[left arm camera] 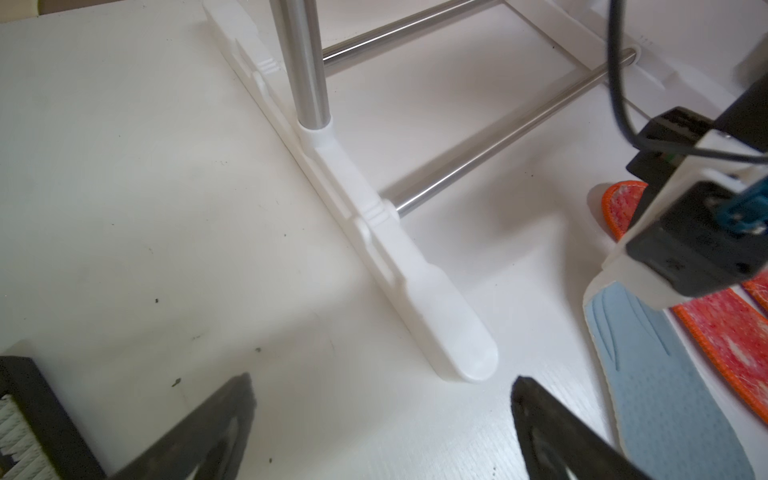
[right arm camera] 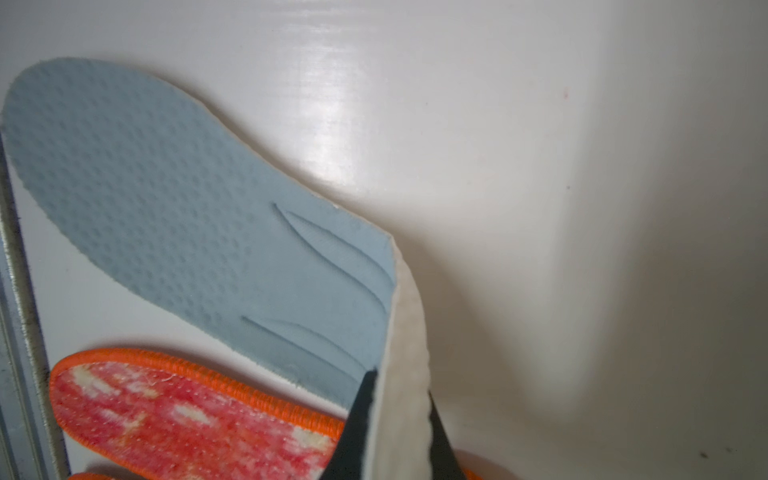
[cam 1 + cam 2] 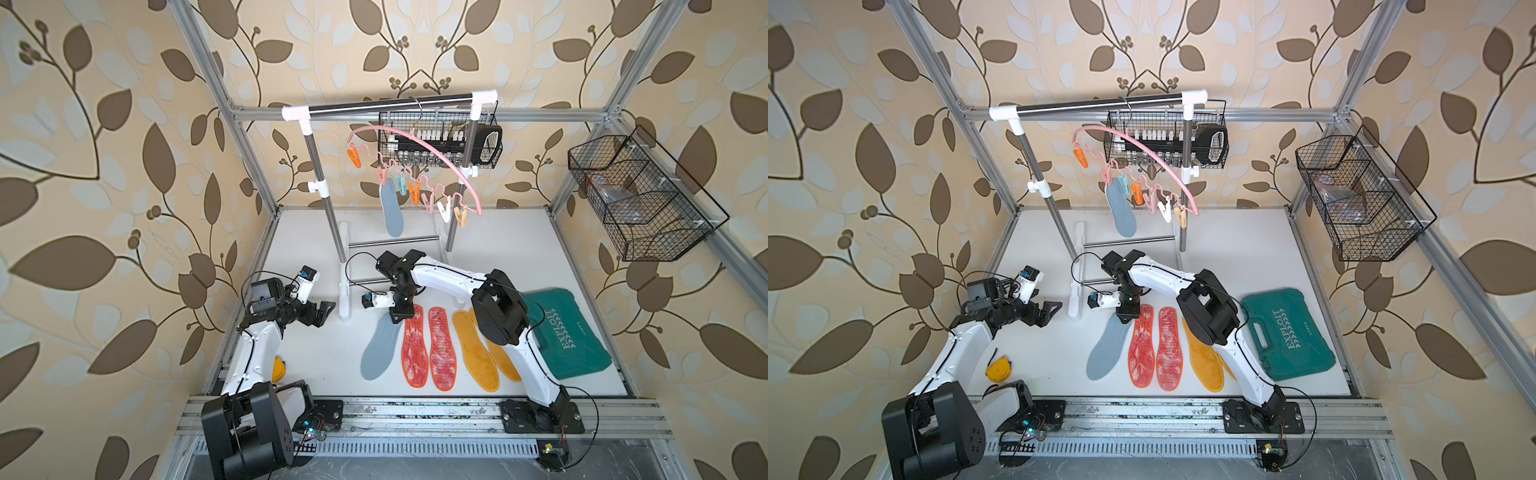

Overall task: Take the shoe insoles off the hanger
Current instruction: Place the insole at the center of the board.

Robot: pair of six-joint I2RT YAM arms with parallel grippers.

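Observation:
The pink hanger [image 3: 436,149] hangs from the steel rack, and one grey-blue insole [image 3: 392,210] is still clipped to it. A second grey-blue insole [image 3: 378,353] lies on the table with its heel end curled up. My right gripper [image 2: 401,386] is shut on that raised heel edge, and it shows in both top views [image 3: 1126,318]. Two red-and-white insoles [image 3: 415,353] and an orange-yellow pair [image 3: 473,353] lie flat beside it. My left gripper [image 1: 382,380] hovers open and holds nothing, low beside the rack's white foot [image 1: 453,332].
The steel rack [image 3: 390,106] stands at the back, its base rails on the table. A dark green case [image 3: 569,336] lies at the right under my right arm. A yellow tape measure [image 3: 999,368] sits by my left arm. Wire baskets [image 3: 640,199] hang on the frame.

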